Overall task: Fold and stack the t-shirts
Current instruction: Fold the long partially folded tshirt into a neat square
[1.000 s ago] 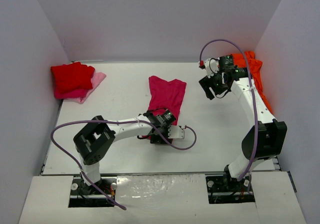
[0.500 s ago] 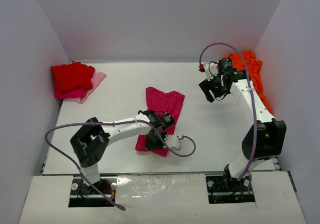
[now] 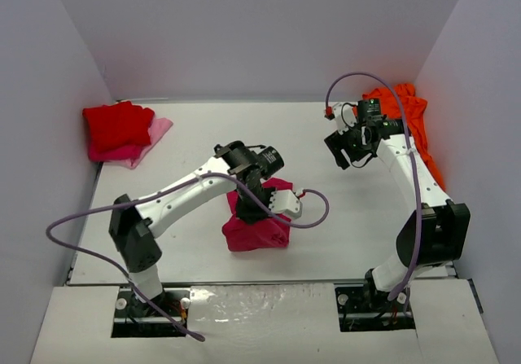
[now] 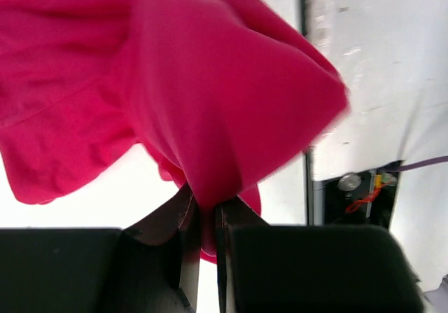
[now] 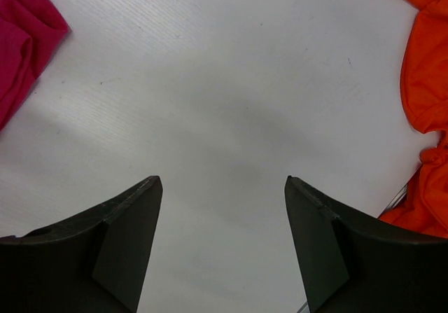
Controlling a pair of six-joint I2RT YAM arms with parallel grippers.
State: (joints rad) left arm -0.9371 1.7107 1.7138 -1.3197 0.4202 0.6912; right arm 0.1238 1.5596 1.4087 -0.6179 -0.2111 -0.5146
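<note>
My left gripper (image 3: pixel 248 208) (image 4: pixel 203 204) is shut on a pinch of the magenta t-shirt (image 3: pixel 257 230) (image 4: pixel 175 82). The cloth is lifted and hangs bunched near the table's front middle. A bright red t-shirt (image 3: pixel 116 123) lies folded at the back left on top of a light pink cloth (image 3: pixel 157 130). The orange t-shirt (image 3: pixel 409 110) (image 5: pixel 428 82) lies crumpled against the right wall. Just left of it my right gripper (image 3: pixel 345 149) (image 5: pixel 222 180) hovers open over bare table, nothing between its fingers. A corner of the magenta t-shirt (image 5: pixel 19 43) shows at the right wrist view's left edge.
White walls (image 3: pixel 49 95) close in the table (image 3: pixel 195 136) on the left, back and right. The left arm's purple cable (image 3: pixel 313 209) loops beside the held cloth. The table's front edge and the arm bases (image 3: pixel 151 299) are near the hanging shirt.
My left gripper shut on the magenta t-shirt's near edge and raised it, so the flat shirt is now bunched and hanging. The right gripper shifted only slightly.
</note>
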